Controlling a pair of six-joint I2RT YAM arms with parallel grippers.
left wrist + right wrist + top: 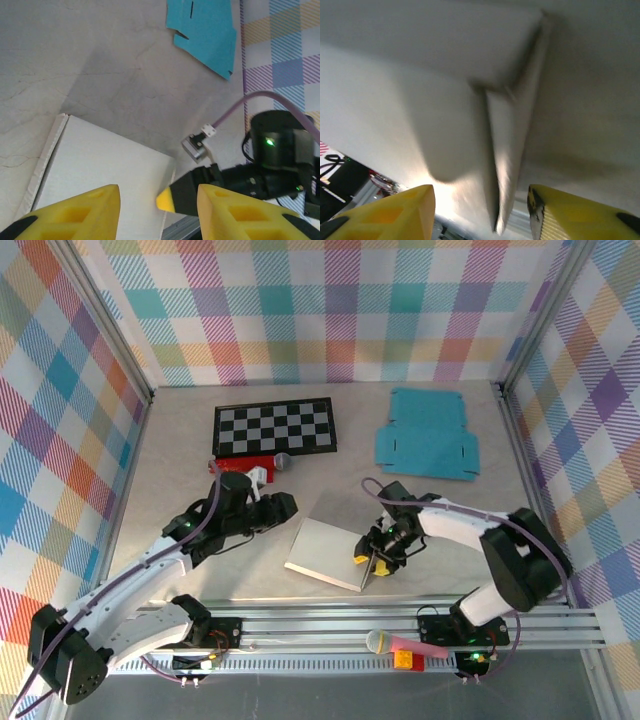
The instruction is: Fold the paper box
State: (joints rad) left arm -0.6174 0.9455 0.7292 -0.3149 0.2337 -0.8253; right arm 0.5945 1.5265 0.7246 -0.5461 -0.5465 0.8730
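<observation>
White paper box (325, 553): walls up, lid folded over; side flap (512, 125) raised, folding nearly done. Right end effector (371, 563): parted, astride flap. Left end effector (288, 507): parted, empty.

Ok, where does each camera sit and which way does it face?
Top external: above and behind, looking down; left arm, right arm, left pincer, right pincer.
Left wrist: faces across the white box toward the right pincer; own fingers below.
Right wrist: close on the box's raised flap; own fingers below.
Shared: the white box.
</observation>
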